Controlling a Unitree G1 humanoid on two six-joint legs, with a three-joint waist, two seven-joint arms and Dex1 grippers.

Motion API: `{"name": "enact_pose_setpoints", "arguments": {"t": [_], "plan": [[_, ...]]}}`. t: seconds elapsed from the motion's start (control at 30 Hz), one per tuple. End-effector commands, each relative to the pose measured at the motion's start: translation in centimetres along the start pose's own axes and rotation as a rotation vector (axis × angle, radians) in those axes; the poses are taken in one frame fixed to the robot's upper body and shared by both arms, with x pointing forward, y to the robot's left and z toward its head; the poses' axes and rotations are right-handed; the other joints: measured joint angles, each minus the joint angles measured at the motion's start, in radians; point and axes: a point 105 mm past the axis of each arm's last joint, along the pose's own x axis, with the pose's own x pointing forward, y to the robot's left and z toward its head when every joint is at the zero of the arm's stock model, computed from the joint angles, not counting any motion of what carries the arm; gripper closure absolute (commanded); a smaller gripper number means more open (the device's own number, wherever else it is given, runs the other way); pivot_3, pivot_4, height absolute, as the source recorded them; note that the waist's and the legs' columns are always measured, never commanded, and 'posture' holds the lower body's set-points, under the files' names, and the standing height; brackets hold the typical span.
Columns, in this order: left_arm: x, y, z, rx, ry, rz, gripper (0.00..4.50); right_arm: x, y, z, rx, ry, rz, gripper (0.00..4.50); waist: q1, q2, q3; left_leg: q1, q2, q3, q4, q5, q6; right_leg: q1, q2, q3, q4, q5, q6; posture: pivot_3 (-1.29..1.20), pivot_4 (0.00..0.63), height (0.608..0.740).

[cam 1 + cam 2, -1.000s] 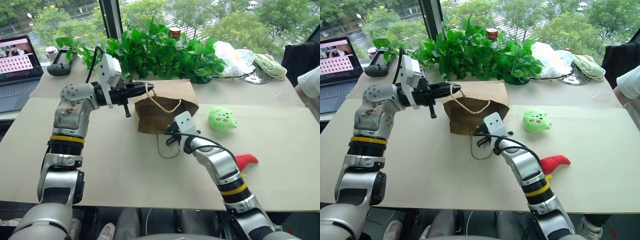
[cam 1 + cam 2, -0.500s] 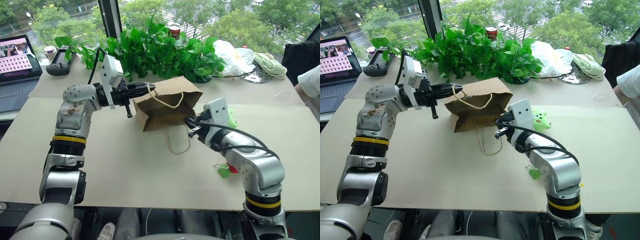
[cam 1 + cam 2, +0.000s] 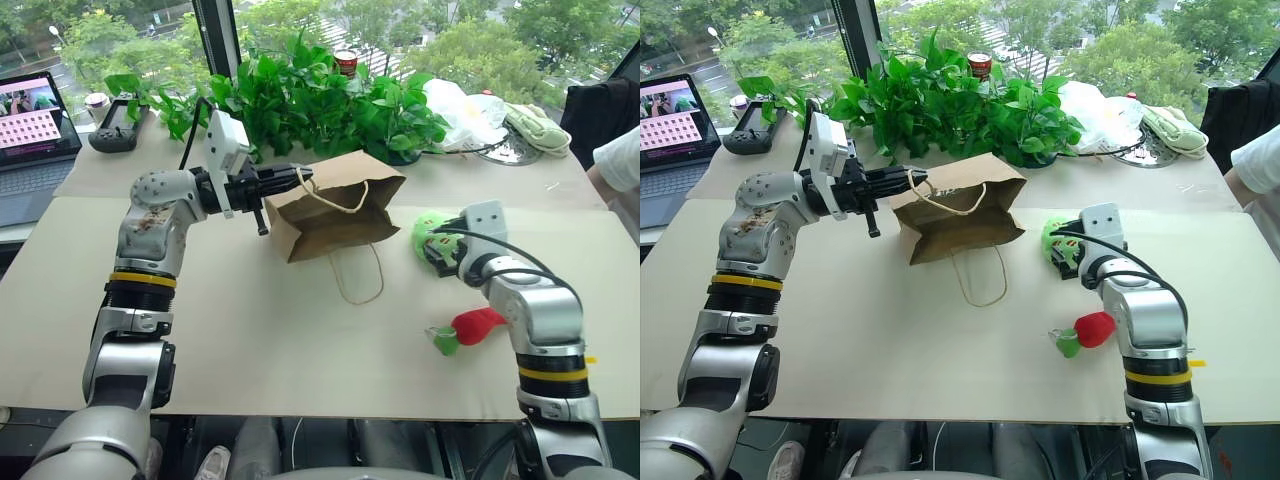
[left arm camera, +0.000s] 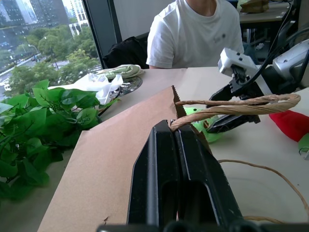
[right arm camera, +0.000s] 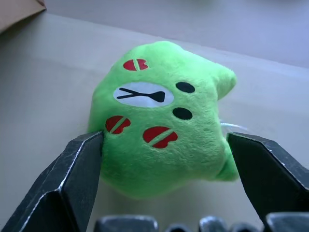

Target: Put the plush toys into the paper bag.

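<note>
- My left end effector [image 3: 296, 179] is clamped on the paper bag's [image 3: 335, 215] cord handle [image 4: 231, 107].
- My right end effector [image 5: 161, 145] is spread wide, straddling the green plush toy [image 5: 161, 116] on the bench [image 3: 250, 330].

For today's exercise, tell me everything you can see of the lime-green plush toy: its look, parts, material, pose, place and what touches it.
The lime-green plush toy is a rounded, fuzzy soft toy with a small pointed bump at one side. Its face bears a white patch with dark lines, two dark oval spots and three red marks. It lies on the tan table, right of the paper bag and beyond the red chili toy. The right pincer straddles it, open, one finger at each side.
</note>
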Motion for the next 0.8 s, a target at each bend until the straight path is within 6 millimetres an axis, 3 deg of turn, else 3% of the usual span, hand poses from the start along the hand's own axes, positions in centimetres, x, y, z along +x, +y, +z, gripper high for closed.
{"name": "enact_pose_setpoints", "arguments": {"t": [0.03, 0.07, 0.17, 0.4, 0.47, 0.6, 0.7, 0.8], "plan": [[-0.1, 0.2, 1.4, 0.039, -0.028, 0.008, 4.50, 0.6, -0.2, 0.8, -0.004, -0.040, -0.020, 0.04, 0.001, 0.000, 0.000, 0.000, 0.000, 0.000, 0.000, 0.000, 0.000, 0.000, 0.000, 0.000, 0.000, 0.000, 0.000, 0.00, 0.150, 0.713], [-0.1, 0.2, 1.4, 0.039, -0.028, 0.008, 4.50, 0.6, -0.2, 0.8, -0.003, -0.041, -0.016, 0.04, 0.001, 0.000, 0.000, 0.000, 0.000, 0.000, 0.000, 0.000, 0.000, 0.000, 0.000, 0.000, 0.000, 0.000, 0.000, 0.00, 0.150, 0.713], [-0.2, 0.2, 1.4, 0.039, -0.027, 0.010, 4.50, 0.6, 0.0, 1.1, 0.011, -0.062, -0.010, 0.74, 0.001, 0.000, 0.000, 0.000, 0.000, 0.000, 0.000, 0.000, 0.000, 0.000, 0.000, 0.000, 0.000, 0.000, 0.000, 0.00, 0.150, 0.713], [-0.2, 0.4, 1.4, 0.037, -0.027, 0.017, 4.50, 0.2, 0.3, 1.6, 0.026, -0.085, 0.015, 3.13, 0.001, 0.000, 0.000, 0.000, 0.000, 0.000, 0.000, 0.000, 0.000, 0.000, 0.000, 0.000, 0.000, 0.000, 0.000, 0.00, 0.150, 0.713], [-0.2, 0.4, 1.4, 0.036, -0.027, 0.020, 4.50, -0.1, 0.2, 1.9, 0.026, -0.103, 0.016, 3.13, 0.001, 0.000, 0.000, 0.000, 0.000, 0.000, 0.000, 0.000, 0.000, 0.000, 0.000, 0.000, 0.000, 0.000, 0.000, 0.00, 0.150, 0.713], [-0.2, 0.7, 1.4, 0.014, -0.041, 0.037, 4.50, -3.4, -0.7, 4.9, 0.022, -0.215, 0.057, 3.13, 0.003, 0.001, 0.000, -0.001, 0.000, 0.000, 0.000, 0.000, 0.000, -0.001, 0.000, 0.000, 0.000, 0.000, 0.000, 0.00, 0.150, 0.713], [-0.2, 0.9, 1.5, 0.004, -0.047, 0.045, 4.50, -6.0, 0.4, 6.1, 0.036, -0.246, 0.196, 3.13, 0.005, 0.002, 0.000, -0.002, 0.000, -0.001, 0.000, 0.000, 0.000, -0.001, 0.000, 0.000, 0.000, 0.000, 0.000, 0.00, 0.150, 0.713], [-0.2, 0.9, 1.5, -0.001, -0.049, 0.046, 4.50, -8.8, 2.7, 6.2, 0.033, -0.234, 0.398, 3.13, 0.005, 0.002, 0.000, -0.001, 0.000, -0.001, 0.000, 0.000, 0.000, 0.000, 0.000, -0.001, 0.000, 0.000, 0.000, 0.00, 0.150, 0.713]]}}
